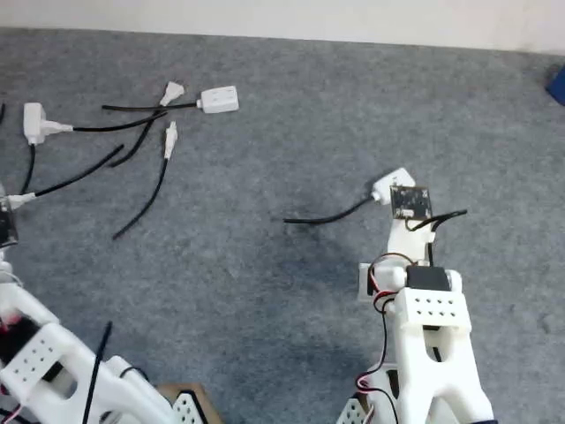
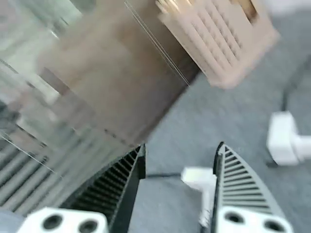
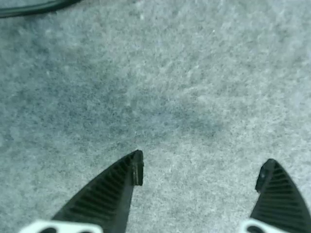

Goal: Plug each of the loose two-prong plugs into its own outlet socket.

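So the grey felt table (image 1: 221, 291) takes up pretty much the whole high cam. My right arm (image 1: 431, 336) comes in from about 5 o'clock and my left arm (image 1: 40, 358) from about 8 o'clock, hugging the edge. My left wrist cam catches a blurry beige slatted box (image 2: 218, 39) out past the table, and I can't tell what it is. My right gripper (image 3: 204, 159) is spread wide over bare felt, with a stretch of black cord (image 3: 29, 7) out past the fingertips. My left gripper (image 2: 181, 146) is spread too. A white plug (image 2: 197, 177) lies between the fingers, right up against one of them, not pinched as far as I can see, and a white socket block (image 2: 283, 138) sits just beyond it.

Task stuff from the high cam: the first socket (image 1: 221, 99) is at about 11 o'clock and looks like it has no plug seated in it. The second socket (image 1: 33, 122) is out toward 10 o'clock near the edge, with a corded plug in its side. A white piece (image 1: 393, 187) sits at roughly 3 o'clock, just beside my right wrist. I can't tell if it's a plug or a socket, and its black lead (image 1: 327, 217) trails toward the middle. The top loose plug (image 1: 172, 91) and lower loose plug (image 1: 169, 137) lie between the two sockets, and the edge plug (image 1: 19, 200) is at 9 o'clock.
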